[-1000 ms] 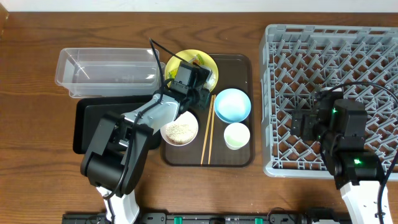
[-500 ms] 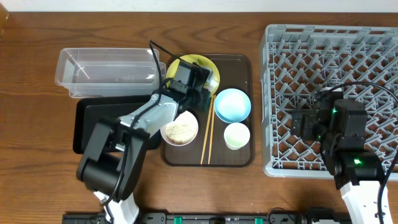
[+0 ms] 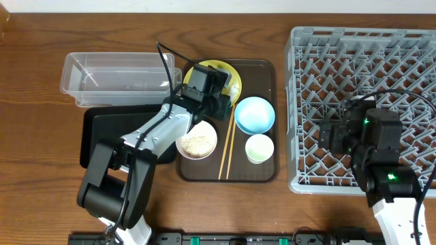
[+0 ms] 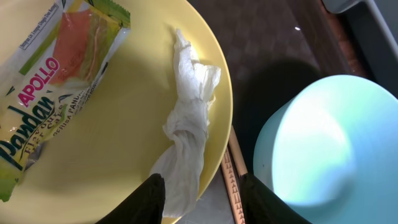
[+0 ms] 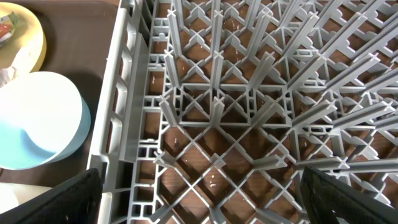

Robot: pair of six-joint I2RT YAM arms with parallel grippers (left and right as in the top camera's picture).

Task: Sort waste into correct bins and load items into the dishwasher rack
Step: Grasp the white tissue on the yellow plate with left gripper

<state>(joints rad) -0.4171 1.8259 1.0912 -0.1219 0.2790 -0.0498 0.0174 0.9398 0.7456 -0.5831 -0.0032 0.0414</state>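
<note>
Overhead: left gripper (image 3: 223, 102) low over plate (image 3: 230, 73) on brown tray (image 3: 267, 69). Blue bowl (image 3: 254, 114), cup (image 3: 259, 148), rice bowl (image 3: 196, 142) and chopsticks (image 3: 226, 148) share the tray. Tub (image 3: 116, 78) and black tray (image 3: 102, 129) lie left. Right gripper (image 3: 331, 136) above rack (image 3: 368, 54).

Left wrist: jaws partly apart, gripping nothing; tissue (image 4: 186, 137) end between fingers (image 4: 152, 199). Wrapper (image 4: 56, 93) on plate, beside tissue.

Right wrist: jaws wide, empty, above rack grid.

Bright even light, soft shadows, blurred near pincer tips
</note>
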